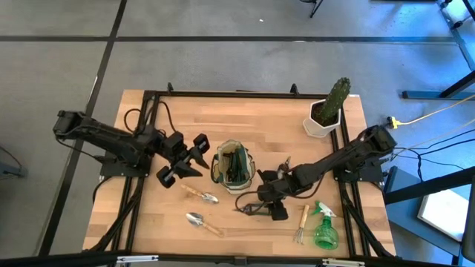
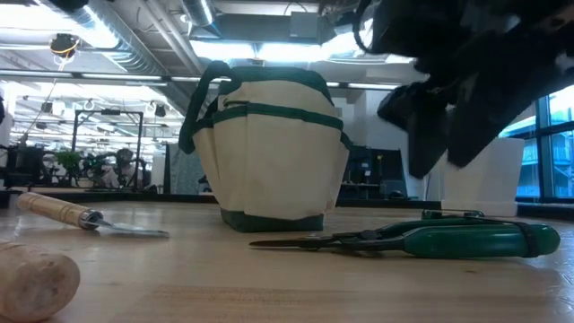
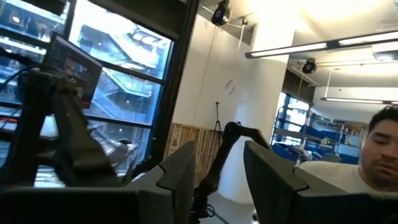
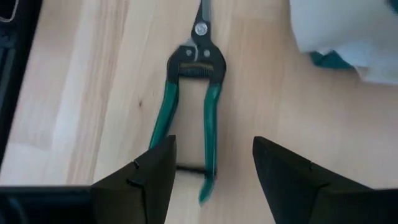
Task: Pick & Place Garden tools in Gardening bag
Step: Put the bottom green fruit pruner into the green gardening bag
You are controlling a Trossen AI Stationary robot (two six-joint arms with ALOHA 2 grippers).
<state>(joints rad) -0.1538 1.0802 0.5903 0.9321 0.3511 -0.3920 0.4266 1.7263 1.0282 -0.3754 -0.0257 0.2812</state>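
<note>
Pruners (image 4: 189, 99) lay uncollected at your released right pincer (image 4: 211, 168), five o'clock of the gardening bag (image 1: 233, 165); trowels, fork, sprayer remained on the counter (image 1: 245, 119); left pincer (image 1: 182, 159) waited, open.

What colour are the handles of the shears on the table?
Green, on the shears; clearest in the right wrist view.

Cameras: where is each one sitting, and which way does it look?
High view: above the table, looking straight down; both arms, bag, left hand beside it.
Low view: at table-top height, looking level across; bag, shears, right hand above them.
Left wrist view: on the left arm, looking level into the room; its own open fingers, a person.
Right wrist view: on the right arm, looking down; its own open fingers over the shears.
Shared: low and right wrist views both show the shears.
</note>
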